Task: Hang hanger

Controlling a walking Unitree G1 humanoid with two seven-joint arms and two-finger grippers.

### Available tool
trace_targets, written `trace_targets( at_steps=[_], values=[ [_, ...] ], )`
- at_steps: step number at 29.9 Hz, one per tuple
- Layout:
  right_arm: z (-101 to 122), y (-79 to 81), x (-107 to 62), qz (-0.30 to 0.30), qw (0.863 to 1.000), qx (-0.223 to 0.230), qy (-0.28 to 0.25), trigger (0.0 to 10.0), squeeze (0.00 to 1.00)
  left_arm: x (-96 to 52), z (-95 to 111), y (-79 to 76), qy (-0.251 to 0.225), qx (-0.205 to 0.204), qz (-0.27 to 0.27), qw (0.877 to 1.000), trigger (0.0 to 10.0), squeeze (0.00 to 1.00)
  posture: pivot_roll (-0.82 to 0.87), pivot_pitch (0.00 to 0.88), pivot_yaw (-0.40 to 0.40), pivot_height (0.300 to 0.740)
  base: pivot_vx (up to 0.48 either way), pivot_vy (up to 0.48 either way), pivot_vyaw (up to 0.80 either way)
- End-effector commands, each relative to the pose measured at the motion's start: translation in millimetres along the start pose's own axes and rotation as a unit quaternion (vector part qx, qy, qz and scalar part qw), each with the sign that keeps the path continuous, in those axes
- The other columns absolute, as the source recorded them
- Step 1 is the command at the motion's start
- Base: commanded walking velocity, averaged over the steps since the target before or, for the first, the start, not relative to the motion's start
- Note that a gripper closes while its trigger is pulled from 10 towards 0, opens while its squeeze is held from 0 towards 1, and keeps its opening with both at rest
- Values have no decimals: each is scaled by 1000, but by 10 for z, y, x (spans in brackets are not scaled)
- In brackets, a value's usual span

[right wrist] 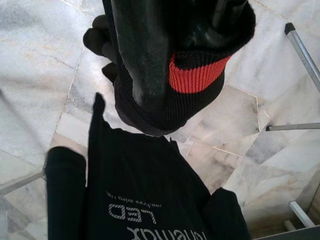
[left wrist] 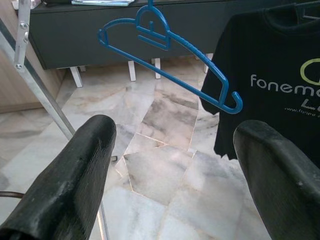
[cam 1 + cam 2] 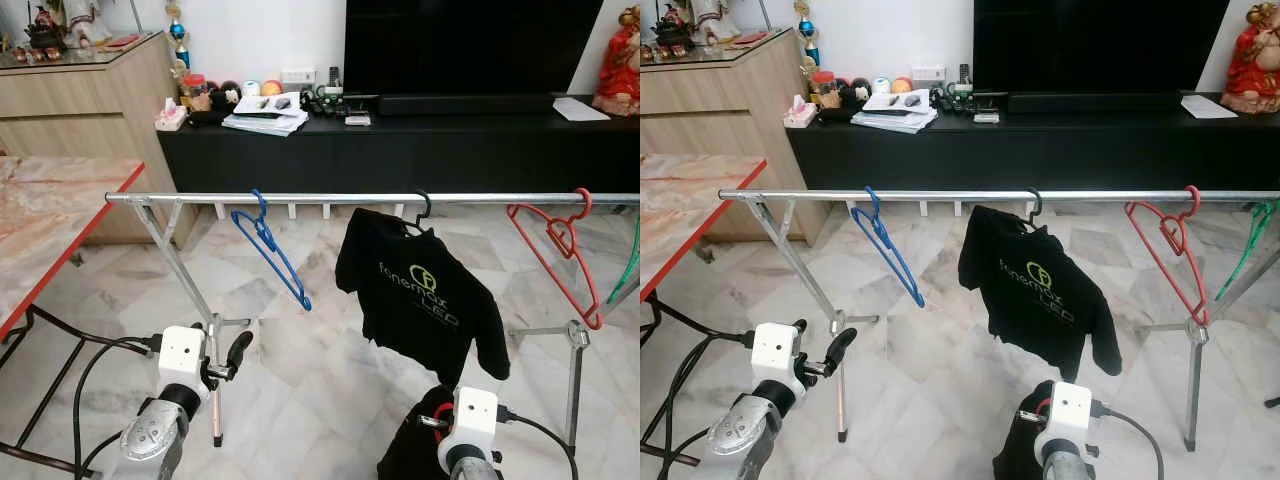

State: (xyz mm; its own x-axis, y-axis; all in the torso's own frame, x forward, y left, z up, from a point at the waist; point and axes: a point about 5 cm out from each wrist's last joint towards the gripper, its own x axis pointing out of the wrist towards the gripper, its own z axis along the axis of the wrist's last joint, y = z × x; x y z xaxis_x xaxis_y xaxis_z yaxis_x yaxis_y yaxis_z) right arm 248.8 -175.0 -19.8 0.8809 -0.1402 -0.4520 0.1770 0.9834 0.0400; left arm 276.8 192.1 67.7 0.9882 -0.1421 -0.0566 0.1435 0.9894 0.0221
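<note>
We see a rail [image 3: 330,198] carrying a blue hanger [image 3: 268,243], a black shirt [image 3: 420,290], a red hanger [image 3: 558,250] and a green one [image 3: 630,262]

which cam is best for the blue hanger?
Left wrist view: the blue hanger is large, sharp and unobstructed, hanging beyond the left gripper. Both eye views show it smaller, tilted, hooked on the rail beside the black T-shirt.

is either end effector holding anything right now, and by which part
The right end effector is shut on a black garment with a red stripe, gripping its ribbed striped edge. The left end effector is open and holds nothing.
</note>
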Motion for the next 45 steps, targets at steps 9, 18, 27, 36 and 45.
trace_targets(
  at_steps=[9,18,27,36,45],
  values=[
    [68,25,37,2,1000,9,-18,10000,0,34,52,-5,-2,4,-8,1000,10000,0,2,0,57,740,146,0,0],
    [106,29,47,-1,999,30,-30,10000,0,37,73,22,-2,6,-3,1000,10000,0,10,12,59,740,300,0,0],
    [115,51,54,2,999,31,-32,10000,0,34,88,43,0,8,-1,1000,10000,0,14,19,64,740,304,0,-407],
    [121,82,53,8,999,30,-37,10000,0,31,99,58,2,12,0,1000,10000,0,17,20,65,740,305,0,-89],
    [119,124,49,25,999,12,-41,10000,0,57,117,84,8,12,16,1000,10000,0,17,20,64,740,198,0,0]
  ],
)
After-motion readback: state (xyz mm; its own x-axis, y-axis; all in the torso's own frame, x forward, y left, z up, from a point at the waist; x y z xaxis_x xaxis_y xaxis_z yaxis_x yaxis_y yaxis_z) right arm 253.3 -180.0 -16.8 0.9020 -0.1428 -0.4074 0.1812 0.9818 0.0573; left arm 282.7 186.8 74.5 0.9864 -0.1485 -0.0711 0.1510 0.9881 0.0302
